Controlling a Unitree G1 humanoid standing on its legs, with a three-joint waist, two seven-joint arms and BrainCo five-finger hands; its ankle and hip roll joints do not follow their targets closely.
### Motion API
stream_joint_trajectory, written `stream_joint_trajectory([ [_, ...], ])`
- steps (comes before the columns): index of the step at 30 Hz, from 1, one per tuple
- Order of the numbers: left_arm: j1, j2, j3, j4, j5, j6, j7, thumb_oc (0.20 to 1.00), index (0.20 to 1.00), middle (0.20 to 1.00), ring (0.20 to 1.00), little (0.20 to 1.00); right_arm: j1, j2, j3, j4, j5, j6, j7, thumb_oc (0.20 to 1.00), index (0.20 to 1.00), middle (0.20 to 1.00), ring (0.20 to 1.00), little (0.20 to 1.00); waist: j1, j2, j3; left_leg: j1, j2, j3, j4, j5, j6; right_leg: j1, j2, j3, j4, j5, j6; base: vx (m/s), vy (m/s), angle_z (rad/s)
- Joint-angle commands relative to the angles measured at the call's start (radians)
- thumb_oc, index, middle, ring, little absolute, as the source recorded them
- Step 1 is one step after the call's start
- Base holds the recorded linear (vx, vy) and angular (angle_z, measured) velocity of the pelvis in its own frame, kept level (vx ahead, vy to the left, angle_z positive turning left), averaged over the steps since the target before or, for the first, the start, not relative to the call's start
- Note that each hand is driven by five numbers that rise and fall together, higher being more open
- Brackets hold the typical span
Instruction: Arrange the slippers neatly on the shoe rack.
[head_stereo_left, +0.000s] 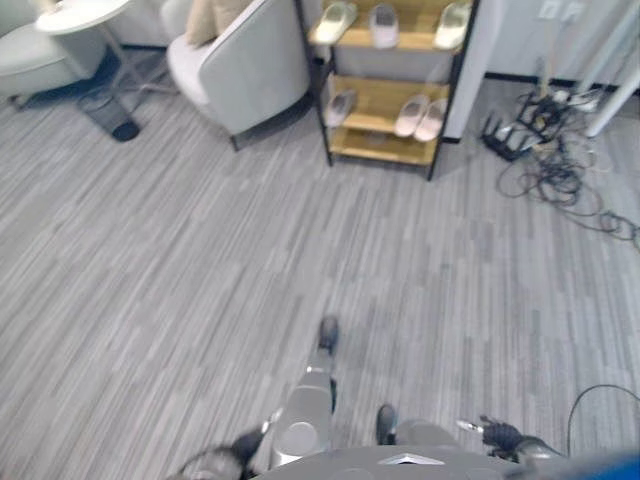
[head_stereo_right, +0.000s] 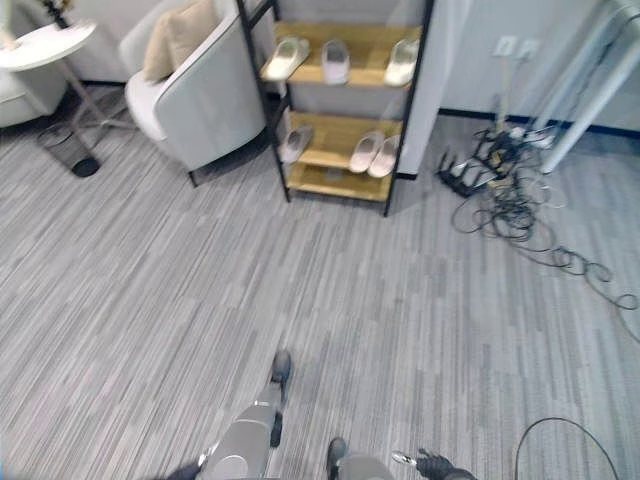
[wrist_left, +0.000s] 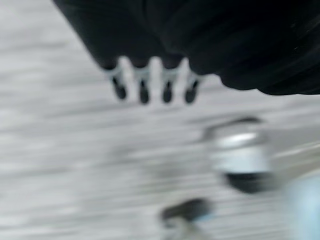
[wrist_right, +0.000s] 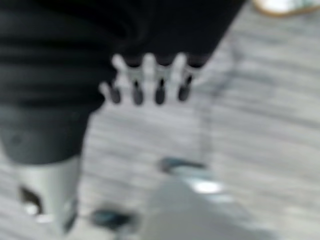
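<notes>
Heads up: your slippers (head_stereo_right: 367, 153) already sit on the shoe rack (head_stereo_right: 335, 180), well apart from you across the floor. Both the left hand (wrist_left: 152, 87) and the right hand (wrist_right: 147, 85) hang empty with fingers relaxed and straight. The top-shelf slippers (head_stereo_right: 335, 60) look spread out, so a clumsy reach could knock one off. Watch the armchair (head_stereo_right: 195, 95) just beside the rack, too.

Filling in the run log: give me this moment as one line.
slippers: all on shoe rack, none on floor | left hand: open, empty | right hand: open, empty | robot: standing back from rack
</notes>
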Motion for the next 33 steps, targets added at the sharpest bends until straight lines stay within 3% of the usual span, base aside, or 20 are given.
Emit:
stream_joint_trajectory([
  [1, -0.020, 0.053, -0.012, -0.081, -0.011, -0.011, -0.002, 1.000, 1.000, 1.000, 1.000, 1.000, 0.044, 0.004, 0.019, -0.094, 0.014, -0.006, 0.005, 1.000, 1.000, 1.000, 1.000, 1.000, -0.004, -0.027, -0.028, -0.055, -0.010, 0.024, 0.128, -0.090, 0.033, 0.025, -0.095, 0.013, 0.133, 0.193, 0.143, 0.23, 0.163, -0.08],
  [2, -0.020, 0.053, -0.012, -0.081, -0.011, -0.011, -0.002, 1.000, 1.000, 1.000, 1.000, 1.000, 0.044, 0.004, 0.019, -0.094, 0.014, -0.006, 0.005, 1.000, 1.000, 1.000, 1.000, 1.000, -0.003, -0.028, -0.029, -0.056, -0.010, 0.025, 0.129, -0.090, 0.033, 0.023, -0.096, 0.014, 0.135, 0.192, 0.143, 0.17, 0.142, -0.09],
  [4, -0.048, 0.061, -0.023, -0.114, -0.035, -0.014, 0.008, 1.000, 1.000, 1.000, 1.000, 1.000, 0.038, 0.005, 0.027, -0.092, 0.012, -0.003, 0.010, 1.000, 1.000, 1.000, 1.000, 1.000, -0.019, -0.009, -0.011, -0.007, -0.015, 0.036, 0.132, -0.126, 0.063, -0.052, -0.116, -0.003, 0.311, 0.313, 0.156, 0.33, 0.258, -0.20],
  [5, -0.086, 0.064, -0.038, -0.164, -0.081, -0.024, 0.013, 1.000, 1.000, 1.000, 1.000, 1.000, 0.037, 0.012, 0.026, -0.097, 0.012, -0.003, 0.005, 1.000, 1.000, 1.000, 1.000, 1.000, -0.040, 0.024, 0.008, 0.069, -0.008, 0.036, 0.113, -0.151, 0.087, -0.134, -0.143, -0.066, 0.445, 0.357, 0.143, 0.63, 0.374, 0.04],
  [6, -0.118, 0.064, -0.041, -0.196, -0.126, -0.033, 0.018, 1.000, 1.000, 1.000, 1.000, 1.000, 0.045, 0.016, 0.025, -0.091, 0.014, -0.006, 0.003, 1.000, 1.000, 1.000, 1.000, 1.000, -0.062, 0.041, 0.027, 0.152, -0.007, 0.022, 0.078, -0.172, 0.092, -0.211, -0.148, -0.131, 0.460, 0.289, 0.120, 0.65, 0.298, 0.23],
  [8, -0.126, 0.060, -0.050, -0.217, -0.135, -0.040, 0.020, 1.000, 1.000, 1.000, 1.000, 1.000, 0.060, 0.016, 0.023, -0.086, 0.007, -0.007, 0.001, 1.000, 1.000, 1.000, 1.000, 1.000, -0.086, 0.054, 0.033, 0.214, -0.002, 0.010, 0.045, -0.188, 0.085, -0.272, -0.120, -0.173, 0.366, 0.221, 0.110, 0.43, 0.066, -0.06],
  [10, -0.129, 0.056, -0.058, -0.225, -0.129, -0.045, 0.024, 1.000, 1.000, 1.000, 1.000, 1.000, 0.067, 0.014, 0.020, -0.085, 0.005, -0.008, -0.002, 1.000, 1.000, 1.000, 1.000, 1.000, -0.100, 0.054, 0.043, 0.253, -0.004, 0.001, 0.029, -0.202, 0.079, -0.287, -0.114, -0.191, 0.300, 0.211, 0.112, 0.28, -0.036, -0.12],
  [12, -0.138, 0.037, -0.088, -0.226, -0.101, -0.050, 0.029, 1.000, 1.000, 1.000, 1.000, 1.000, 0.086, 0.008, 0.020, -0.079, 0.000, -0.012, -0.007, 1.000, 1.000, 1.000, 1.000, 1.000, -0.144, 0.046, 0.054, 0.350, -0.014, -0.028, -0.011, -0.245, 0.058, -0.371, -0.094, -0.190, 0.063, 0.273, 0.142, 0.50, -0.118, 0.17],
  [15, -0.141, 0.025, -0.102, -0.213, -0.081, -0.048, 0.026, 1.000, 1.000, 1.000, 1.000, 1.000, 0.094, 0.000, 0.019, -0.070, -0.009, -0.009, -0.005, 1.000, 1.000, 1.000, 1.000, 1.000, -0.165, 0.053, 0.056, 0.395, -0.002, -0.043, -0.005, -0.281, 0.044, -0.381, -0.080, -0.171, -0.026, 0.296, 0.155, 0.43, -0.160, 0.42],
  [16, -0.134, 0.013, -0.136, -0.190, -0.018, -0.044, 0.014, 1.000, 1.000, 1.000, 1.000, 1.000, 0.101, -0.007, 0.011, -0.060, -0.002, -0.003, -0.004, 1.000, 1.000, 1.000, 1.000, 1.000, -0.172, 0.045, 0.030, 0.402, -0.011, -0.070, 0.071, -0.296, 0.029, -0.320, -0.045, -0.101, -0.063, 0.286, 0.125, 0.42, -0.208, 0.60],
  [17, -0.134, 0.013, -0.136, -0.190, -0.018, -0.044, 0.014, 1.000, 1.000, 1.000, 1.000, 1.000, 0.101, -0.006, 0.011, -0.060, -0.002, -0.003, -0.004, 1.000, 1.000, 1.000, 1.000, 1.000, -0.173, 0.043, 0.028, 0.399, -0.013, -0.070, 0.070, -0.294, 0.030, -0.322, -0.048, -0.101, -0.064, 0.288, 0.125, 0.50, -0.241, 0.65],
  [18, -0.110, -0.004, -0.141, -0.179, 0.000, -0.040, 0.008, 1.000, 1.000, 1.000, 1.000, 1.000, 0.089, -0.019, 0.014, -0.050, -0.008, -0.004, -0.010, 1.000, 1.000, 1.000, 1.000, 1.000, -0.158, 0.050, 0.022, 0.331, -0.003, -0.050, 0.285, -0.210, -0.018, -0.259, -0.018, -0.091, -0.061, 0.277, 0.092, 0.19, -0.078, 1.16],
  [19, -0.110, -0.003, -0.141, -0.179, 0.000, -0.040, 0.008, 1.000, 1.000, 1.000, 1.000, 1.000, 0.089, -0.019, 0.014, -0.050, -0.008, -0.004, -0.010, 1.000, 1.000, 1.000, 1.000, 1.000, -0.159, 0.048, 0.019, 0.327, -0.006, -0.052, 0.285, -0.207, -0.018, -0.262, -0.021, -0.092, -0.061, 0.278, 0.092, 0.25, -0.196, 1.25],
  [20, -0.114, -0.003, -0.145, -0.182, 0.006, -0.034, 0.015, 1.000, 1.000, 1.000, 1.000, 1.000, 0.076, -0.029, 0.018, -0.059, -0.001, -0.004, -0.020, 1.000, 1.000, 1.000, 1.000, 1.000, -0.140, 0.027, 0.054, 0.155, 0.004, -0.041, 0.587, -0.085, -0.056, -0.223, -0.027, -0.092, -0.052, 0.253, 0.052, 0.04, -0.117, 1.15],
  [23, -0.112, 0.003, -0.144, -0.194, 0.002, -0.032, 0.018, 1.000, 1.000, 1.000, 1.000, 1.000, 0.050, -0.056, 0.015, -0.073, 0.025, -0.013, -0.039, 1.000, 1.000, 1.000, 1.000, 1.000, -0.113, 0.002, 0.077, 0.012, 0.052, 0.024, 0.752, -0.088, -0.036, -0.168, -0.030, -0.110, -0.070, 0.222, 0.021, 0.16, -0.233, 0.15],
  [25, -0.104, 0.007, -0.136, -0.191, 0.012, -0.034, 0.022, 1.000, 1.000, 1.000, 1.000, 1.000, 0.035, -0.064, 0.021, -0.079, 0.016, -0.021, -0.049, 1.000, 1.000, 1.000, 1.000, 1.000, -0.091, 0.005, 0.066, 0.001, 0.065, 0.054, 0.607, -0.122, -0.024, -0.125, -0.032, -0.129, -0.093, 0.202, 0.025, 0.34, -0.049, -0.59],
  [27, -0.081, 0.011, -0.121, -0.164, 0.033, -0.035, 0.029, 1.000, 1.000, 1.000, 1.000, 1.000, 0.022, -0.069, 0.032, -0.085, -0.012, -0.029, -0.061, 1.000, 1.000, 1.000, 1.000, 1.000, -0.060, 0.004, 0.048, 0.023, 0.058, 0.051, 0.324, -0.155, -0.017, -0.072, -0.035, -0.138, -0.120, 0.174, 0.043, 0.50, 0.098, -0.18],
  [28, -0.070, 0.014, -0.119, -0.160, 0.032, -0.038, 0.035, 1.000, 1.000, 1.000, 1.000, 1.000, 0.017, -0.069, 0.043, -0.096, -0.026, -0.038, -0.070, 1.000, 1.000, 1.000, 1.000, 1.000, -0.032, 0.013, 0.043, 0.000, 0.061, 0.003, 0.148, -0.063, -0.037, -0.023, -0.017, -0.132, -0.142, 0.153, 0.046, 0.46, 0.157, 0.26],
  [29, -0.069, 0.014, -0.117, -0.158, 0.027, -0.042, 0.036, 1.000, 1.000, 1.000, 1.000, 1.000, 0.012, -0.069, 0.046, -0.102, -0.033, -0.040, -0.072, 1.000, 1.000, 1.000, 1.000, 1.000, -0.018, 0.018, 0.042, -0.014, 0.069, -0.025, 0.092, -0.019, -0.045, -0.003, -0.005, -0.127, -0.146, 0.142, 0.044, 0.41, 0.140, 0.24],
  [33, -0.047, 0.017, -0.096, -0.143, 0.029, -0.036, 0.037, 1.000, 1.000, 1.000, 1.000, 1.000, 0.013, -0.058, 0.051, -0.113, -0.067, -0.039, -0.076, 1.000, 1.000, 1.000, 1.000, 1.000, -0.002, 0.017, 0.018, 0.036, 0.077, -0.054, -0.008, 0.010, -0.040, 0.033, -0.001, -0.116, -0.127, 0.107, 0.050, 0.27, 0.118, -0.30],
])
